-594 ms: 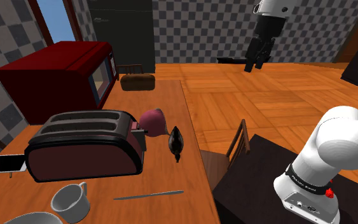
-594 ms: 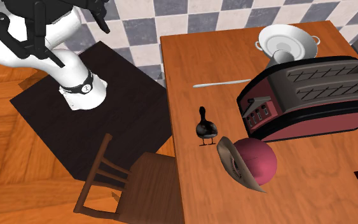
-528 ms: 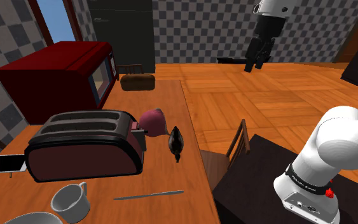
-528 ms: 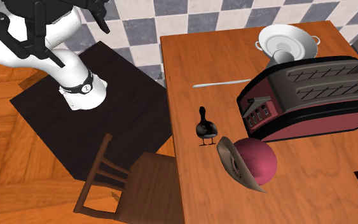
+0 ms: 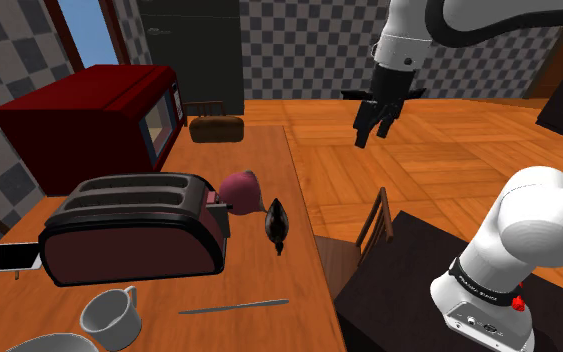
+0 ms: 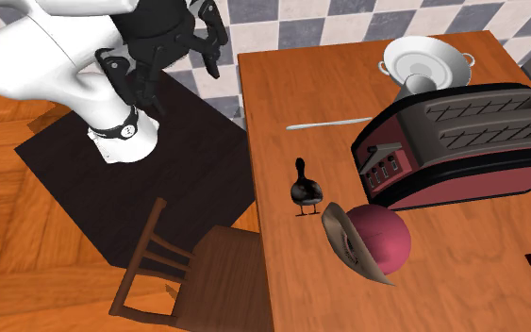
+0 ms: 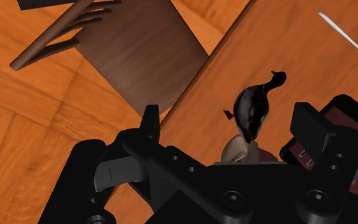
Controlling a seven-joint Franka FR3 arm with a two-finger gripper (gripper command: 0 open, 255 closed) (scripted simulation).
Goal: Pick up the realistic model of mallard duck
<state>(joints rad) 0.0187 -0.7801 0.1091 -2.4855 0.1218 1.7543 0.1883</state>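
Shoulder view: duck (image 5: 277, 224) stands on tabletop (image 5: 269, 275) nr its right edge. Hat (image 5: 241, 190) sits just beside duck on the left, toaster (image 5: 134, 235) left of both. Knife (image 5: 234, 306) & mug (image 5: 109, 315) lie in front of toaster; microwave (image 5: 89, 115) & bread loaf (image 5: 216, 128) behind it. Chair (image 5: 337, 262) on floor betw. tabletop & stand (image 5: 399, 290). End effector (image 5: 369, 137) in air right of tabletop, well apart from duck.

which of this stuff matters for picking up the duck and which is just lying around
For the job: small glossy black duck model; black two-finger gripper, open.
Just lying about: dark red toaster; maroon hat with tan brim; dark red microwave; grey mug; brown bread loaf; thin grey utensil.
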